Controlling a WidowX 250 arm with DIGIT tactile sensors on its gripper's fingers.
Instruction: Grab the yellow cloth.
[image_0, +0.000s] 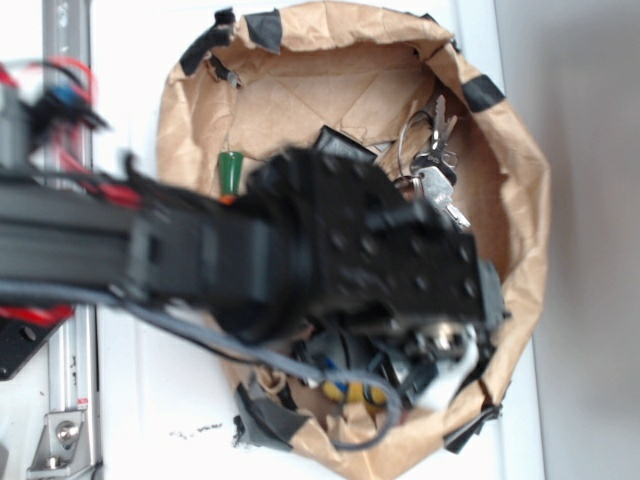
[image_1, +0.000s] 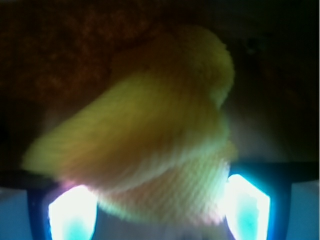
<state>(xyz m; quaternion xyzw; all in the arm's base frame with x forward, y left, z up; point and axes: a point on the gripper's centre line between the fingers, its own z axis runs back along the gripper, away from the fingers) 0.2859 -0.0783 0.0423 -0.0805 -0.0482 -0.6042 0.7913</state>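
The yellow cloth (image_1: 150, 135) fills most of the wrist view, a fuzzy ribbed lump lying on dark ground. Its lower fold sits between my gripper's (image_1: 159, 210) two fingers. The fingers (image_1: 72, 212) glow bright at the bottom corners and stand far apart, so the gripper is open around the cloth; the right one touches its edge. In the exterior view the black arm and gripper (image_0: 440, 352) hang low over the near side of the brown paper nest (image_0: 520, 200), and the cloth is partly hidden under them.
The paper nest has a raised crumpled rim patched with black tape (image_0: 482, 92). Inside lie a bunch of keys (image_0: 435, 165), a black wallet (image_0: 340, 145) and an orange toy carrot's green top (image_0: 231, 172). A metal rail (image_0: 70, 80) runs along the left.
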